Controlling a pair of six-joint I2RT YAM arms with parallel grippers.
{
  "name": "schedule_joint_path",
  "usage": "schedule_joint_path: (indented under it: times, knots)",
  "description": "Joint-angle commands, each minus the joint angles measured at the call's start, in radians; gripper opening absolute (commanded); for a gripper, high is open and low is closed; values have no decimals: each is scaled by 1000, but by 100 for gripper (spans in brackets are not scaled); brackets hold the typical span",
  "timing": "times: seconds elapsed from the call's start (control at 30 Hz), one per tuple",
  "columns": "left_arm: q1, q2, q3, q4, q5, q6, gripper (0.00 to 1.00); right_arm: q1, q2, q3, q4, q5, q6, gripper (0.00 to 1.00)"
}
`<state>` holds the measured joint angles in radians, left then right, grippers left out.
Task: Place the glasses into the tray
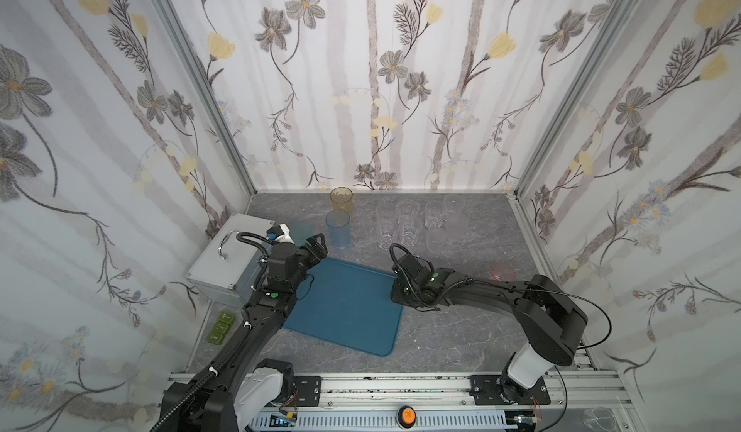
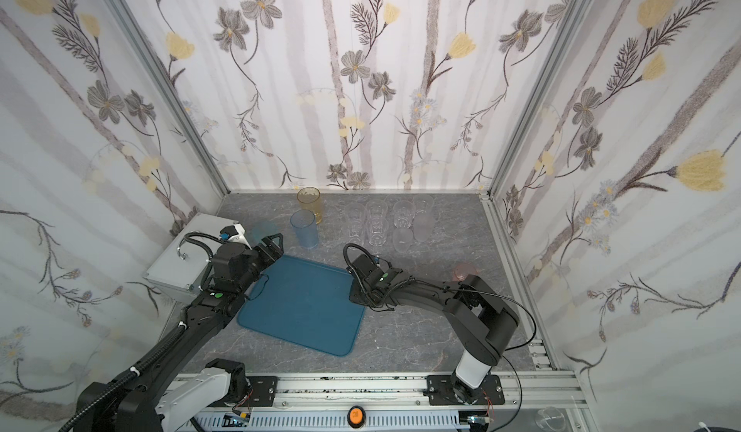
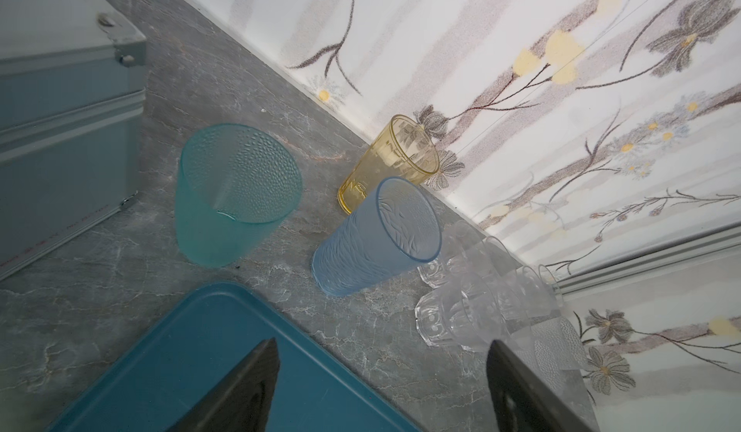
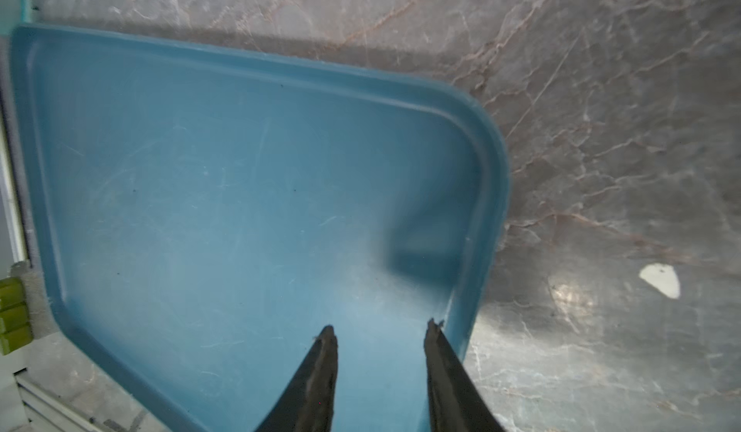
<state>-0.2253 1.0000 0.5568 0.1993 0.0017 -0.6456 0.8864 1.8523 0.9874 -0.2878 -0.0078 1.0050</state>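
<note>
A: Over the tray (image 4: 200, 169), how is the right claw (image 4: 380, 325)?
B: A little apart, empty.
A: And the left claw (image 3: 383, 341)?
B: Spread wide at the tray's far corner, empty.
A: The glasses (image 1: 407, 219)?
B: Most stand on the bench (image 1: 441, 329) behind the tray.

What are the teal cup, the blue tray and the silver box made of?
Teal translucent dimpled tumbler: probably plastic, frosted; light passes through. Flat teal-blue rectangular tray: likely plastic, matte, finely scratched. Silver case with handle: seems metal, with riveted corner pieces.

Even, soft light; glare on the table (image 4: 569, 295); wrist-view edges blurred.
</note>
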Motion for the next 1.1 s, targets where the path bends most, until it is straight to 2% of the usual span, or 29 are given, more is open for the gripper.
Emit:
schedule_joint_path:
  times: [0.0,0.2,0.33,0.47,0.5,0.57,0.7,0.87,0.97,1.07]
  knots:
    - [-36,1,16,-8,-77,73,84,15,32,29,-37,14,-7,35]
    - [-111,95,115,-75,-127,134,82,15,57,21,-54,17,-47,30]
    - [-125,133,150,-86,-129,130,81,16,30,30,-87,17,-63,29]
    - [-131,147,175,-100,-126,145,81,6,-60,24,-172,56,-89,40]
    - [-132,150,181,-107,-129,151,81,-3,-78,14,-185,52,-94,48]
    - [-135,156,188,-115,-133,155,81,-10,-81,2,-191,32,-100,56]
    - [-145,170,205,-118,-134,152,81,-4,-41,-17,-117,-13,-62,58]
    - [-161,170,210,-125,-134,156,81,5,29,13,-71,-22,-54,52]
    - [-162,166,209,-146,-129,165,81,-16,41,-7,-72,1,-84,40]
    - [-161,157,222,-186,-145,192,81,-59,33,-21,-92,21,-148,32]
